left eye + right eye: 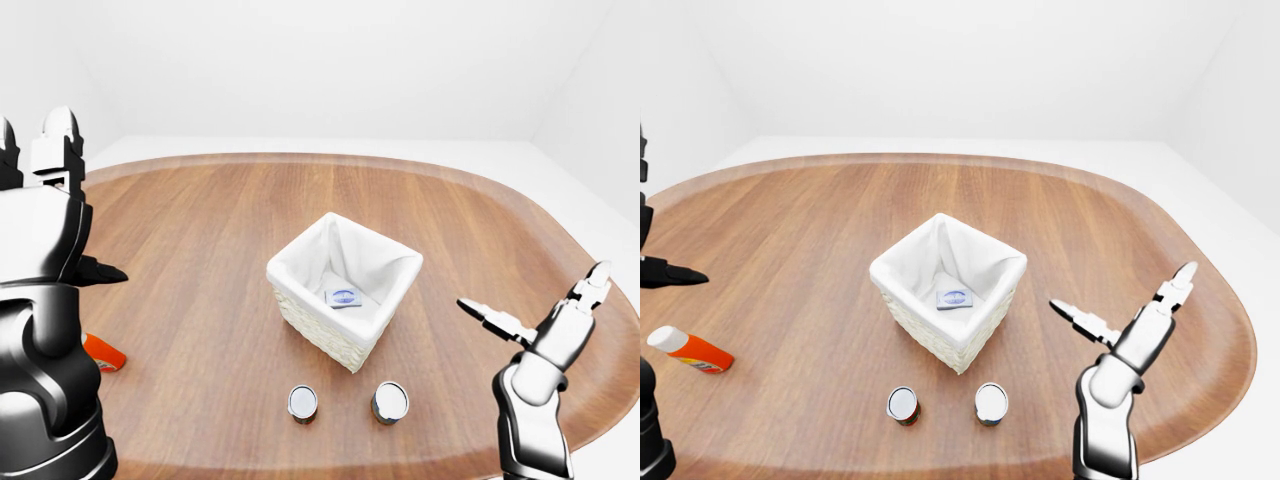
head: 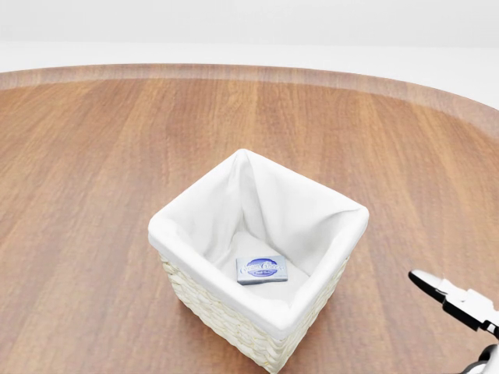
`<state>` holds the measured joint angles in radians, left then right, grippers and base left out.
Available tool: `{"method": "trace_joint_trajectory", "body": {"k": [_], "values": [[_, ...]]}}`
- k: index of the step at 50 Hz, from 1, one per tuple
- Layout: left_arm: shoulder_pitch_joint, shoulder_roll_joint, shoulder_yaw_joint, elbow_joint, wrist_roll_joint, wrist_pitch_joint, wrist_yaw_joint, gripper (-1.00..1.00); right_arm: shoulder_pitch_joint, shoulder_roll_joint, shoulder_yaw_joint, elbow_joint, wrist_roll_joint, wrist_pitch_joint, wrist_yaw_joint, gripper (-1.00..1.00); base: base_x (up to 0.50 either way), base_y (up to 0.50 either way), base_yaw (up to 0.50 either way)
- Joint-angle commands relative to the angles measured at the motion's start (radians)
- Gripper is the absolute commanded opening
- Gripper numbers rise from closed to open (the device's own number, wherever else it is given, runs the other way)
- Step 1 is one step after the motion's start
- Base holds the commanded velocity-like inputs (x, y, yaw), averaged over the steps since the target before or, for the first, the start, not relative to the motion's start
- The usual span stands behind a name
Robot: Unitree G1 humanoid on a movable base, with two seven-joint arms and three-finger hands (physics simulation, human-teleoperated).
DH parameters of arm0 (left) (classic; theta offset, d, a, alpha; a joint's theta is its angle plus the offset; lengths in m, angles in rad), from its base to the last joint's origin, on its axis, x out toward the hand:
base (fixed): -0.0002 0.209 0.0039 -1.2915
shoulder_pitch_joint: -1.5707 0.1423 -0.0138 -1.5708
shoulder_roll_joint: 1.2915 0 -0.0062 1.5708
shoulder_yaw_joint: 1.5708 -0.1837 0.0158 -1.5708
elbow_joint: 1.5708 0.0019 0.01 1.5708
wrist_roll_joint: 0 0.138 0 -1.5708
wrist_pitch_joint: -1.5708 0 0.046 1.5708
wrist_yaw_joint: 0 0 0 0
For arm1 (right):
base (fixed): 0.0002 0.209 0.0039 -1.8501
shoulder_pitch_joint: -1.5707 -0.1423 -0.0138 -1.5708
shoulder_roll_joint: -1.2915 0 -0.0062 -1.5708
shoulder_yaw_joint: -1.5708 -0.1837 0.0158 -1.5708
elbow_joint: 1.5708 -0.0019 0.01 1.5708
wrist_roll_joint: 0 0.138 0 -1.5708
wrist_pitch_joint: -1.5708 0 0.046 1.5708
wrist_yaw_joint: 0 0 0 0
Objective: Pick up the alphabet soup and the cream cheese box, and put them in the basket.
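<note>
Currently, the right hand (image 1: 1120,320) is spread wide, empty, right of the basket (image 1: 930,330); the box (image 2: 262,269) lies inside; two cans (image 1: 903,405) stand in front of the basket.

Open basket (image 2: 312,300) mouth, unobstructed above

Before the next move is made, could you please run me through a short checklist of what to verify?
1. Cream cheese box lies in the basket: ok.
2. Alphabet soup in the basket: not ok; only the box shows inside.
3. Which can or can is the soup: cannot tell, only tops show.
4. Right hand open and empty: ok.
5. Left hand empty: ok, nothing held.
6. Cans upright and apart from the basket: ok.
</note>
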<state>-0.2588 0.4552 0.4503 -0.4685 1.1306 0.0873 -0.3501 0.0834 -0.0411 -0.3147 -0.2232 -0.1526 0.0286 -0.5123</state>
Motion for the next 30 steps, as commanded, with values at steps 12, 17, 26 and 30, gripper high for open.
{"method": "trace_joint_trajectory", "body": {"k": [12, 17, 26, 30], "values": [[0.004, -0.005, -0.003, 0.008, -0.003, 0.000, 0.013, 1.00, 0.045, 0.002, -0.036, -0.014, -0.042, -0.035, 0.101, 1.00, 0.00, 0.00, 0.00], [0.003, -0.003, 0.000, 0.006, -0.008, 0.000, 0.011, 1.00, 0.074, 0.014, -0.048, -0.067, -0.035, -0.049, 0.150, 1.00, 0.00, 0.00, 0.00], [0.002, -0.003, 0.001, -0.003, -0.007, 0.000, 0.007, 1.00, 0.082, 0.021, -0.077, -0.097, -0.021, -0.057, 0.210, 1.00, 0.00, 0.00, 0.00], [0.001, -0.003, 0.000, -0.006, -0.007, 0.000, 0.006, 1.00, 0.087, 0.026, -0.070, -0.093, -0.035, -0.067, 0.222, 1.00, 0.00, 0.00, 0.00]]}}
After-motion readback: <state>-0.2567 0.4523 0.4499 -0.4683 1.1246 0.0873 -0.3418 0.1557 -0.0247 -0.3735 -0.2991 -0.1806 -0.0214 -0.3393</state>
